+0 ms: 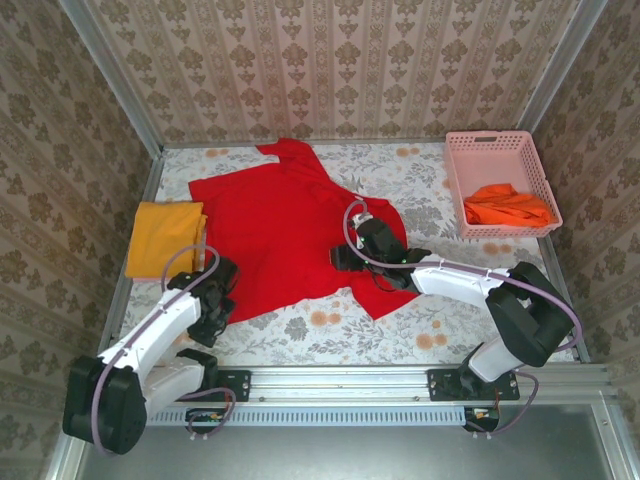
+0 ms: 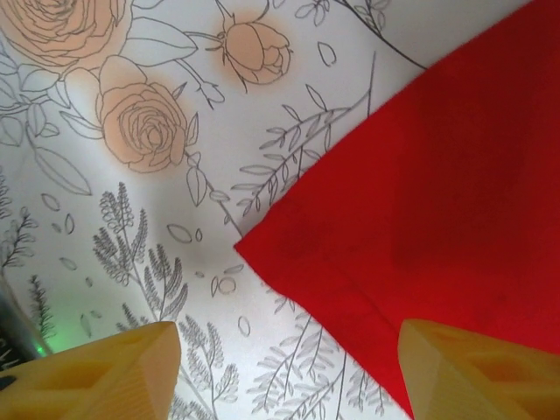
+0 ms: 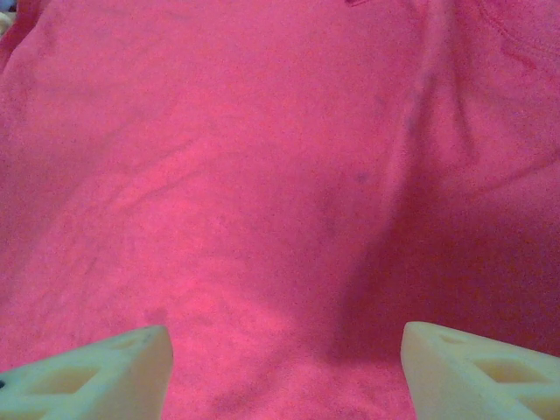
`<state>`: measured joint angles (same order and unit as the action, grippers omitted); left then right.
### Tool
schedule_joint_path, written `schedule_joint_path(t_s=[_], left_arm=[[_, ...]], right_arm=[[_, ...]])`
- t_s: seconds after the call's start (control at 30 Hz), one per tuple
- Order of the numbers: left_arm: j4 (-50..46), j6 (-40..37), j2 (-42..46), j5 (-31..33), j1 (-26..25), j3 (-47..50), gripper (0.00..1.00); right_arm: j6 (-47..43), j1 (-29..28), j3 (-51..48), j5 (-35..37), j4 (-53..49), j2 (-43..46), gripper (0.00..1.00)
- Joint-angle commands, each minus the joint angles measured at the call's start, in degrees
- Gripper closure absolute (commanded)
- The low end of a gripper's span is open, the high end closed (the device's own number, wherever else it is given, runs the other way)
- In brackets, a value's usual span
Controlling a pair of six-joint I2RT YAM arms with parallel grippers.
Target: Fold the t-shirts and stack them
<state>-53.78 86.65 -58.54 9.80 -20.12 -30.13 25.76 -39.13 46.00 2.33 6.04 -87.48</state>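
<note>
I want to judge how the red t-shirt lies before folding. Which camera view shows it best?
The top external view: nearly the whole red t-shirt is there, spread out with its outline readable. The left wrist view catches one hem corner; the right wrist view gives close-up fabric with hardly any edge.

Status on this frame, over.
Left gripper, jaws open, at red shirt corner. Right gripper, jaws open, over that shirt. Shirt spread, unfolded. Yellow shirt folded left; orange shirt in basket.
</note>
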Motion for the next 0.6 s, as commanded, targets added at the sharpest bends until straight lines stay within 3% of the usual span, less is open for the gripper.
schedule_joint_path(t_s=[0.0, 0.37, 0.47, 0.57], left_arm=[[4.34, -2.18, -1.02, -1.7, 2.85, 1.85, 0.33], [13.87, -6.25, -7.25, -4.38, 8.6, 5.17, 0.46], [13.81, -7.64, -7.75, -3.94, 9.67, 4.72, 0.55], [15.05, -9.31, -7.03, -4.16, 10.72, 5.27, 0.7]], right_arm=[[-0.17, 0.4, -1.07, -1.53, -0.04, 1.27, 0.3], [0.71, 0.64, -2.0, -0.76, -2.67, 3.48, 0.3], [0.87, 0.73, -2.48, 0.13, -4.21, 5.33, 0.29], [1.4, 0.76, -3.9, 2.74, -6.67, 9.13, 0.3]])
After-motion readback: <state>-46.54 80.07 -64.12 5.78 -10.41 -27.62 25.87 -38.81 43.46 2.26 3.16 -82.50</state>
